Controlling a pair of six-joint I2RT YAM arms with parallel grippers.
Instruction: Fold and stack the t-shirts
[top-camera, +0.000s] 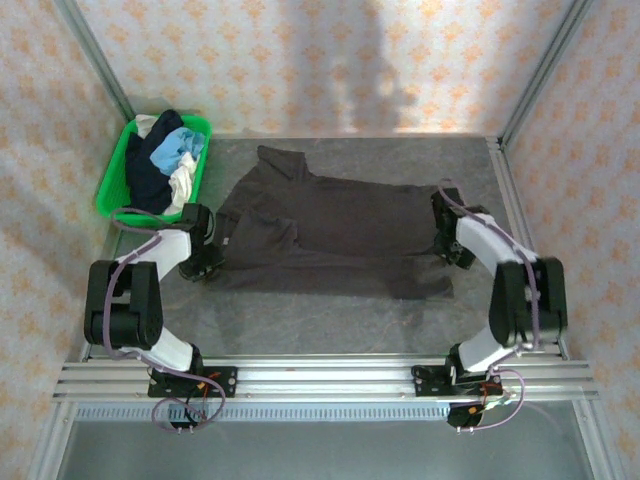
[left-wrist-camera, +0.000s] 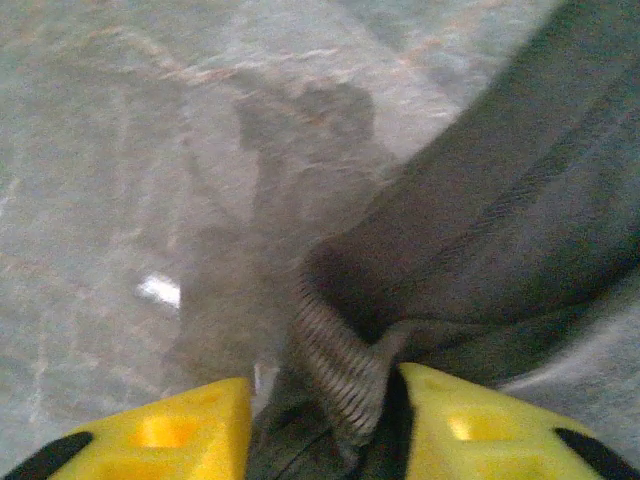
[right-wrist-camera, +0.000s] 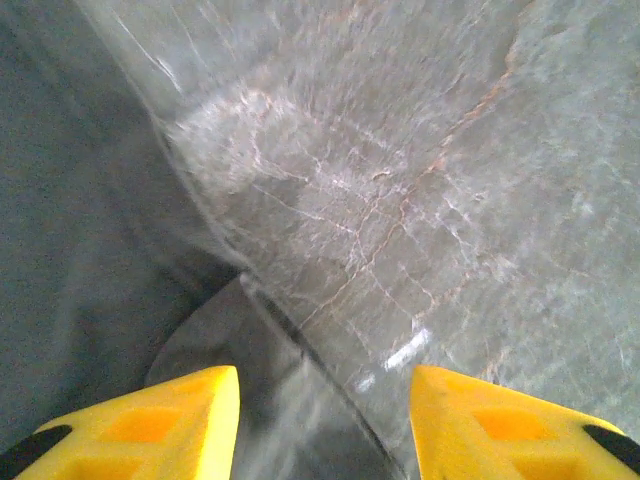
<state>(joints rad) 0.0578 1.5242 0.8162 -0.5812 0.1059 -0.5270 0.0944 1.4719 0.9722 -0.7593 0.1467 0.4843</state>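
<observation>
Two robot arms reach forward over the table (top-camera: 330, 310), elbows bent outward. The left gripper (top-camera: 205, 262) sits low at the table's left side, its yellow fingers (left-wrist-camera: 190, 435) open around cloth. The right gripper (top-camera: 452, 250) sits low at the table's right side, fingers (right-wrist-camera: 180, 415) spread apart.

A large t-shirt (top-camera: 340, 235) lies spread across the middle of the worktop (top-camera: 330, 320); a basket (top-camera: 118, 180) of bundled shirts (top-camera: 168, 160) sits at its far-left corner.

The top external camera looks down from above the arm bases. Both wrist cameras sit close, facing down past yellow fingertips; all share the dark brown-grey cloth t-shirt (top-camera: 330, 225).
</observation>
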